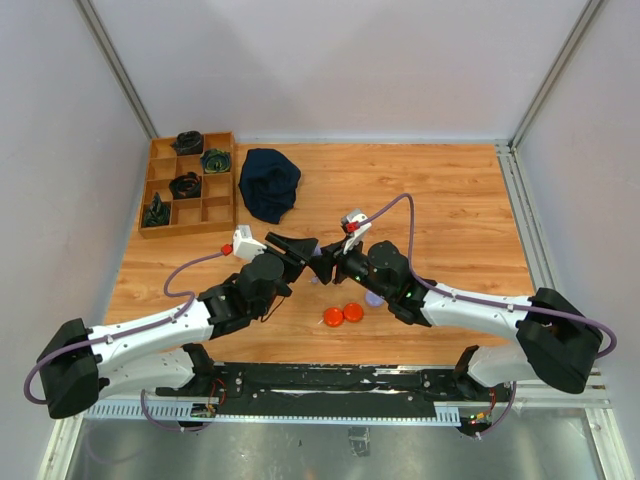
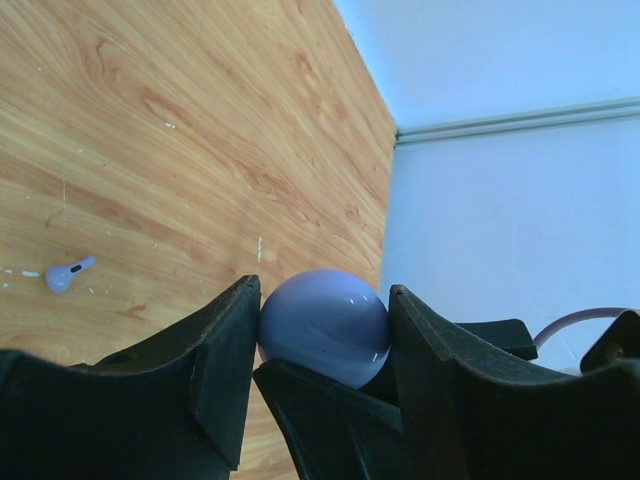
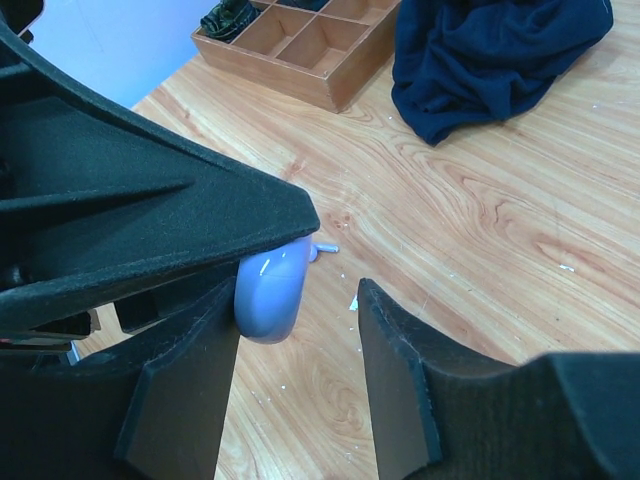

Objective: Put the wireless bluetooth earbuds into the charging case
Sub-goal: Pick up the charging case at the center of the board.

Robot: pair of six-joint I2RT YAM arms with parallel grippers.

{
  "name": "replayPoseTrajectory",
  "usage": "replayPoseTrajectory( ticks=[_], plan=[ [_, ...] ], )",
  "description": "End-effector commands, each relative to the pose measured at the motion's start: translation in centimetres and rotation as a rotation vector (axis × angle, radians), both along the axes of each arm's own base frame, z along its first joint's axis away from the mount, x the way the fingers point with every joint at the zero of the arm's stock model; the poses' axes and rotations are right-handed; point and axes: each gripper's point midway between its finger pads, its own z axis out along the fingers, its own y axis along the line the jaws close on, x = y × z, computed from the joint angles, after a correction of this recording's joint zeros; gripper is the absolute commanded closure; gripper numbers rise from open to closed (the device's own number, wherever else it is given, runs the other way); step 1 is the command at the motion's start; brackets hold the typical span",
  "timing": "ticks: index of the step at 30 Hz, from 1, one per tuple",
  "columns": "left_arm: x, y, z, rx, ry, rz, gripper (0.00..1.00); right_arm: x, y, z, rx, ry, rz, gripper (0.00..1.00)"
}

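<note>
My left gripper (image 2: 325, 300) is shut on a round glossy lavender charging case (image 2: 325, 322) and holds it above the wood table. The case also shows in the right wrist view (image 3: 268, 295). My right gripper (image 3: 295, 345) is open around it, with the case against its left finger (image 3: 180, 380) and a wide gap to the right finger. In the top view both grippers meet at mid-table, left (image 1: 310, 252) and right (image 1: 330, 262). One pale lavender earbud (image 2: 65, 274) lies on the table; its stem shows behind the case (image 3: 326, 248). No orange-red earbud is in view.
Two orange discs (image 1: 342, 315) and a lavender disc (image 1: 374, 298) lie on the table near the right arm. A dark blue cloth (image 1: 270, 183) lies at the back. A wooden divided tray (image 1: 188, 185) with dark items stands at the back left.
</note>
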Motion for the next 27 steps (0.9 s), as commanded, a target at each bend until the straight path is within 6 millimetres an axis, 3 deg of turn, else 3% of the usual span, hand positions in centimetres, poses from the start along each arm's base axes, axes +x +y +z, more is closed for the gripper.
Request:
replayPoseTrajectory(
  ticks=[1,9,14,19,27],
  plan=[
    [0.2,0.5,1.0,-0.020,-0.044,0.031,0.62,1.4,-0.4,2.3,0.049,-0.026,-0.030,0.50],
    [0.0,0.3,0.8,-0.027,-0.045,0.021,0.59,1.5,-0.7,2.7,0.065,-0.035,-0.037,0.67],
    [-0.2,0.6,0.9,-0.005,-0.064,0.011,0.40,1.3,-0.9,3.0,0.070,-0.042,-0.020,0.81],
    [-0.4,1.4,1.7,0.051,-0.118,0.004,0.23,0.9,-1.4,3.4,0.076,-0.054,0.022,0.88],
    [-1.7,2.7,4.7,0.220,-0.342,-0.084,0.11,0.0,-2.8,4.6,0.097,-0.092,0.134,0.95]
  ],
)
